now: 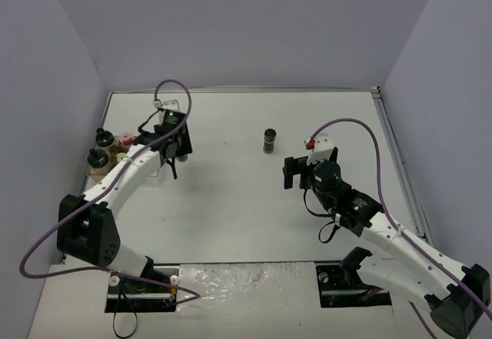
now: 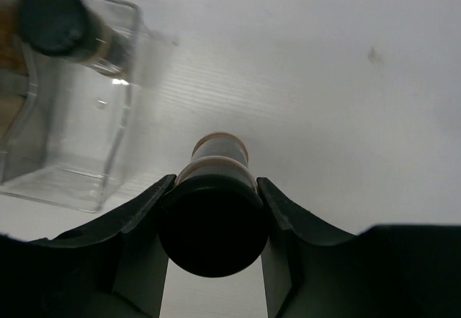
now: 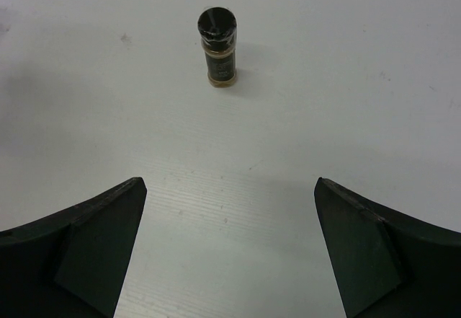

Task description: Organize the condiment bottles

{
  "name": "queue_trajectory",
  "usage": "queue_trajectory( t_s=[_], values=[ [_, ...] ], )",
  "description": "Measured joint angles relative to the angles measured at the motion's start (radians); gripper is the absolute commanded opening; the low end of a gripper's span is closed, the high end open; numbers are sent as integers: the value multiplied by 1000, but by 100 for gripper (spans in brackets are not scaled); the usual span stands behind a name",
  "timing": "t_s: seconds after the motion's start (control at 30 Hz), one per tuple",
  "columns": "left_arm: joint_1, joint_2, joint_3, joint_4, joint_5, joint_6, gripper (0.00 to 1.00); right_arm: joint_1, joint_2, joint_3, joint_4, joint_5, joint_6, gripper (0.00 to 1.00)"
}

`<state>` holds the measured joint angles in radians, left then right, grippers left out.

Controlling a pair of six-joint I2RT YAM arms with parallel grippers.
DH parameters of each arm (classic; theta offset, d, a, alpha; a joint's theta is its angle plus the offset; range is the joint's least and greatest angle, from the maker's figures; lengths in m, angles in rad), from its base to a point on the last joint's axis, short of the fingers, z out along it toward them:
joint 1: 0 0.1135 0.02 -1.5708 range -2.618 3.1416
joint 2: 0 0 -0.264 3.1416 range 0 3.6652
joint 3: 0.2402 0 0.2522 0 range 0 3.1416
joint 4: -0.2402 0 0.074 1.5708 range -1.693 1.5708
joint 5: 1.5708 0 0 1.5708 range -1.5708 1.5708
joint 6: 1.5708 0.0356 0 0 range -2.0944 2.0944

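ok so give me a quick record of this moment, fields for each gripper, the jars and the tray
left gripper: shut on the held jar, black cap, right beside the tray
right gripper: open, empty, facing the lone jar
lone jar: upright on the table, black cap, apart from both arms
tray: clear plastic, at the table's left edge
seen in tray: black-capped jars, pink-capped jar

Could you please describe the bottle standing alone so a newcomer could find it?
On the white table, look past the open right claw toward the far middle. A small black-capped jar with dark contents stands there alone; the other jars cluster near the left edge.
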<state>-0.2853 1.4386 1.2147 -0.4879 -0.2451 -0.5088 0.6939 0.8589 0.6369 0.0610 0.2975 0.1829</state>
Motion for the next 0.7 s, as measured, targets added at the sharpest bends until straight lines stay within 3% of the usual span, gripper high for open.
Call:
queue_trajectory(
  t_s=[0.17, 0.33, 0.7],
  values=[
    [133, -25, 37, -2, 5, 24, 17, -1, 0, 0, -2, 2, 0, 100],
    [205, 51, 37, -1, 27, 33, 17, -1, 0, -5, -2, 4, 0, 100],
    [237, 195, 6, 58, 42, 33, 24, -1, -3, -8, -5, 17, 0, 100]
  ],
)
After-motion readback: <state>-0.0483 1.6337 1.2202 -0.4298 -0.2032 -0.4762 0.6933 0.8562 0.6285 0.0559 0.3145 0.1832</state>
